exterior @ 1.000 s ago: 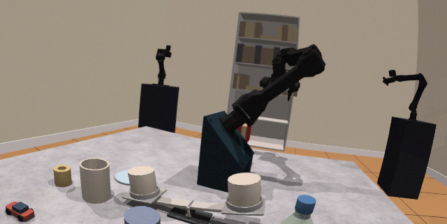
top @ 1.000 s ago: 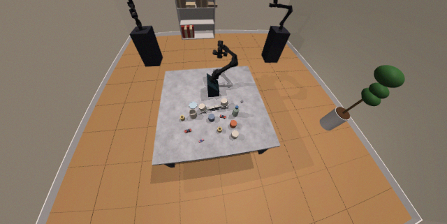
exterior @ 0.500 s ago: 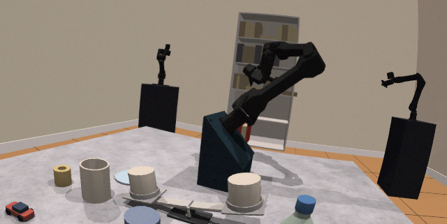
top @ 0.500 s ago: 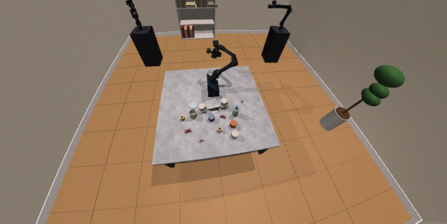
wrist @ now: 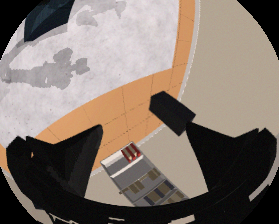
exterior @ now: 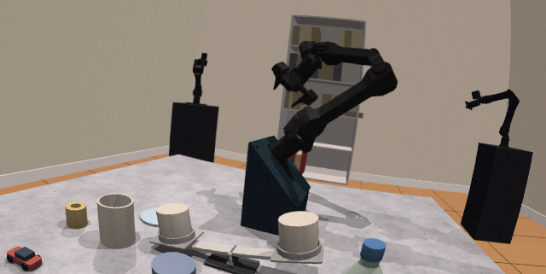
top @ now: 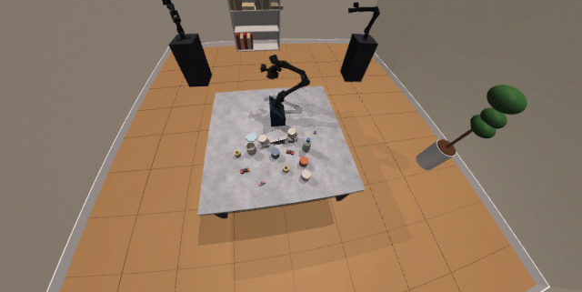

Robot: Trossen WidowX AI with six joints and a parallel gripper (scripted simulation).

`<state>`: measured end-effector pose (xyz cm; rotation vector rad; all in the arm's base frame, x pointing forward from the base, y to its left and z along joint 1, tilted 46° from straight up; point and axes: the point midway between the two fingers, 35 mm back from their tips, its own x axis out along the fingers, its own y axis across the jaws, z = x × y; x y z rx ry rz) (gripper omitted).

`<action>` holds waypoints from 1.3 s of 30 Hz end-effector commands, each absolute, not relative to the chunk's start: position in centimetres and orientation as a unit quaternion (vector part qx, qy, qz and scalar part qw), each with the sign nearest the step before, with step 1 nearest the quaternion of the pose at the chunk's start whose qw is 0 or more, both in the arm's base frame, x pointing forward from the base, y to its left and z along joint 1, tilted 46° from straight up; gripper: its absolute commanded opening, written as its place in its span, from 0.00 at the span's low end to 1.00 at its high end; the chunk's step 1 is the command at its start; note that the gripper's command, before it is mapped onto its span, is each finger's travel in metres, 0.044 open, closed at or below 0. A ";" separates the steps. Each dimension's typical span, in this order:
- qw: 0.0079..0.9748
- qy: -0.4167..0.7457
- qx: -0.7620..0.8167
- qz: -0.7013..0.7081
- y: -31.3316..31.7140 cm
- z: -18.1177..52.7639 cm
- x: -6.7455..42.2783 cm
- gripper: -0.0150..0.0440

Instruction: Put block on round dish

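Two identical beige cups stand upside down on the ends of a small balance [exterior: 232,250] [top: 277,139] near the table's front. The left cup [exterior: 174,222] [top: 263,140] stands next to the pale blue round dish [exterior: 147,217] [top: 251,136]. The right cup [exterior: 299,234] [top: 292,134] sits on the other end, which looks a little higher. No block shows. My gripper [exterior: 290,93] [top: 268,70] [wrist: 144,127] is open and empty, raised high above the back of the table, well away from both cups.
The arm's dark base [exterior: 273,189] stands behind the balance. Near it are an open tan cup [exterior: 115,224], a yellow ring [exterior: 76,214], a red toy car [exterior: 24,258], a blue disc [exterior: 172,263] and a blue-capped bottle [exterior: 370,253]. Several small things lie nearer the front edge.
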<state>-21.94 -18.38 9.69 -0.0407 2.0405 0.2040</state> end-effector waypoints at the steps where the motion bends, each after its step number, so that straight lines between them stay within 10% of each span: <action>1: 0.551 0.831 -0.041 0.066 -19.7 8.3 -19.1 1.00; 39: 0.849 0.527 0.007 0.045 -17.9 2.8 8.2 1.00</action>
